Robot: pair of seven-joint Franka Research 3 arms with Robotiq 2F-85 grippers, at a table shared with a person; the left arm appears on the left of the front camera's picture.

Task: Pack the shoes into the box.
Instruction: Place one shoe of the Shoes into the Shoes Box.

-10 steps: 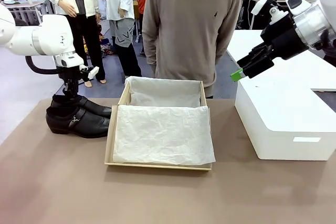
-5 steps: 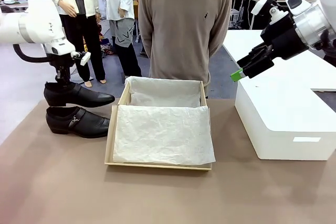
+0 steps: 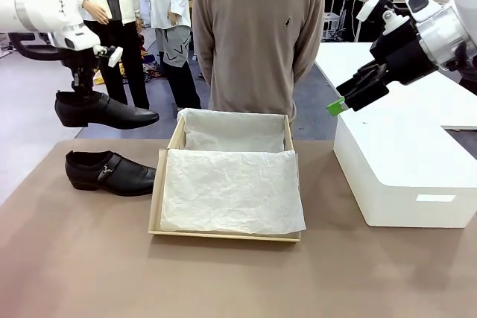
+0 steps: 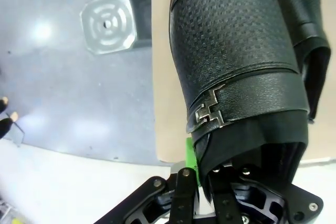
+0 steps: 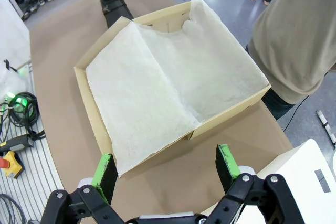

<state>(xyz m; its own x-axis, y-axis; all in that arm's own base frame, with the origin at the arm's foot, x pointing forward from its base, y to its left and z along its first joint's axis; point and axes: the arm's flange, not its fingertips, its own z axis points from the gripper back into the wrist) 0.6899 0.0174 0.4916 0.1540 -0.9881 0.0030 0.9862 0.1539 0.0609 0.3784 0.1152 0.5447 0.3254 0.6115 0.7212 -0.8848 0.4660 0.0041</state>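
One glossy black shoe [image 3: 104, 112] hangs in the air left of the box, toe pointing right, with my left gripper [image 3: 80, 92] shut on its heel collar. The left wrist view looks down along this held shoe [image 4: 236, 66], and my left gripper [image 4: 202, 174] pinches the collar's edge. The other shoe [image 3: 112, 173] lies on the table below, also seen past the held one [image 4: 310, 35]. The tan box [image 3: 155, 210] lined with white tissue sits open at the table's middle. My right gripper [image 3: 339, 106] hovers open, high on the right, looking down on the box [image 5: 231, 109] with nothing between its green pads [image 5: 227, 161].
A large white box [image 3: 402, 176] stands on the table's right side, under my right arm. A person [image 3: 257, 35] stands close behind the tan box at the far edge. The table's left edge and the floor [image 4: 79, 93] lie beneath the held shoe.
My left gripper has lifted one shoe off the table, up and slightly left. The other shoe stays on the table. The right arm has not moved.
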